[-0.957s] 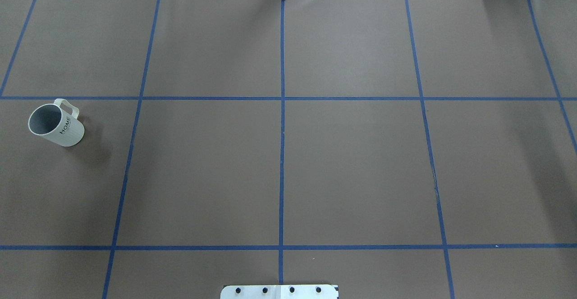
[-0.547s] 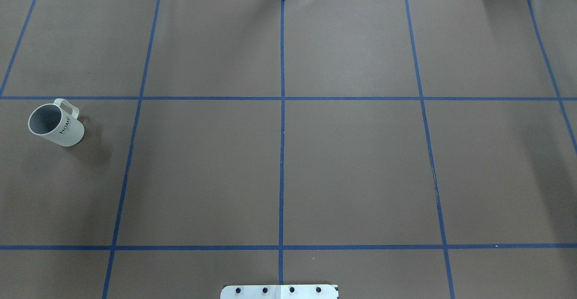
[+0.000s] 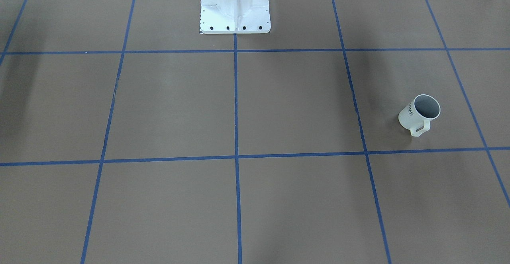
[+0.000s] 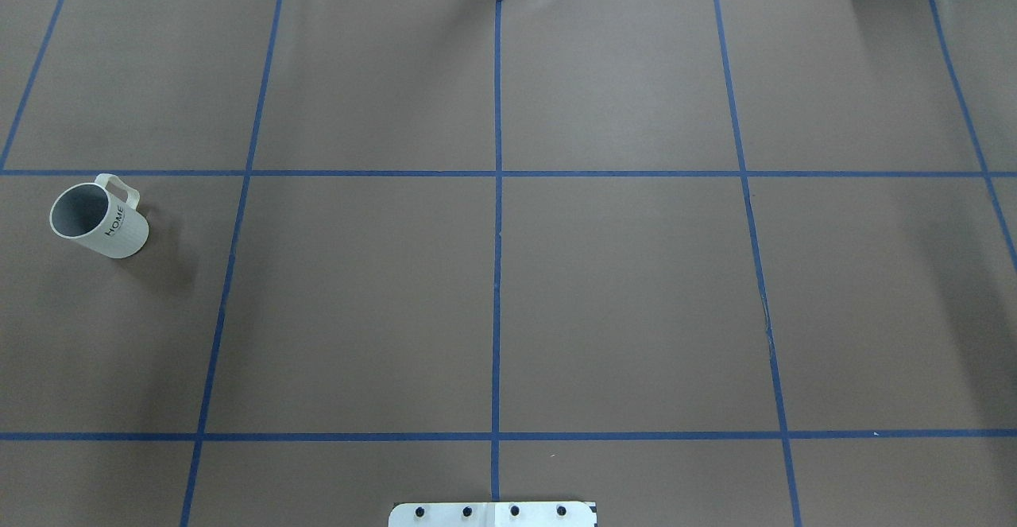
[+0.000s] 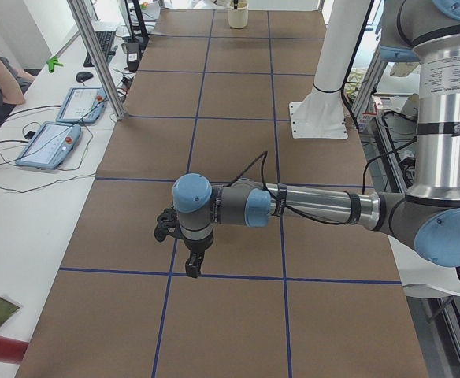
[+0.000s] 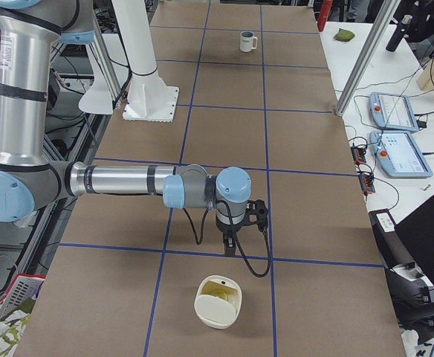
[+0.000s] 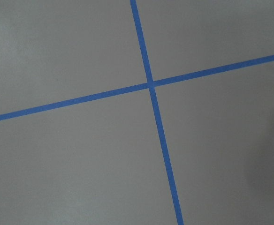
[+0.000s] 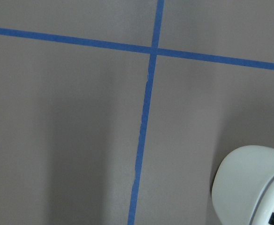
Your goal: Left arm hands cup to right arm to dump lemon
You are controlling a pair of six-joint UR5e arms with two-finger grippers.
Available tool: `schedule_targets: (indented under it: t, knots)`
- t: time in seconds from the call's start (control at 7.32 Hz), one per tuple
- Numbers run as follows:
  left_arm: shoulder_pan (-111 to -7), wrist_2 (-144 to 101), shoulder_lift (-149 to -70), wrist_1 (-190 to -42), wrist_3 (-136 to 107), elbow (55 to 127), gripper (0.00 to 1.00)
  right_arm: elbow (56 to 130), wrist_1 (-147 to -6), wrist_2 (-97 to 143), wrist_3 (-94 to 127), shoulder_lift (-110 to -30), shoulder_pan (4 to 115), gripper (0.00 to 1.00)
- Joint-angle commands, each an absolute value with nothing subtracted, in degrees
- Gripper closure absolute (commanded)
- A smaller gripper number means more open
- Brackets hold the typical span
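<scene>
Exterior right view: right hand (image 6: 231, 247) pointing down above the surface (image 6: 306, 193), opening not discernible; cup (image 6: 247, 42) upright at the far end, well apart from that hand; cream container (image 6: 217, 301) near the hand, on the camera's side. Exterior left view: left hand (image 5: 191, 266) likewise pointing down, opening not discernible.

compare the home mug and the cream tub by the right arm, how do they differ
The mug has a round mouth, grey inside; the cream tub has a rounded-square mouth with something yellowish in it. The mug has a loop handle and black HOME lettering; the tub shows neither. The mug stands far on the robot's left; the tub sits near the right arm. Both are pale and rest on the brown table.
</scene>
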State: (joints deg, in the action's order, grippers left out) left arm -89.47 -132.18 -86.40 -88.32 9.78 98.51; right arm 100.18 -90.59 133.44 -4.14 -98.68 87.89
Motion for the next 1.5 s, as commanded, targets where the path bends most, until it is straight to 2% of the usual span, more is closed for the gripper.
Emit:
schedule_targets:
  t: [0.0, 0.41, 1.37]
  knots:
    - [-89.38, -131.75, -86.13, -89.47, 9.67, 98.26, 0.0, 98.97, -90.35, 133.42, -4.66, -98.53, 87.89, 0.0]
    - [-89.38, -131.75, -85.96, -89.47, 9.67, 98.17, 0.0, 98.88, -85.98, 133.42, -4.57, -99.14, 87.89, 0.0]
    - [-89.38, -131.75, -85.25, -89.47, 9.67, 98.26, 0.0, 98.88, -85.52, 133.51, -4.13, -99.32, 87.89, 0.0]
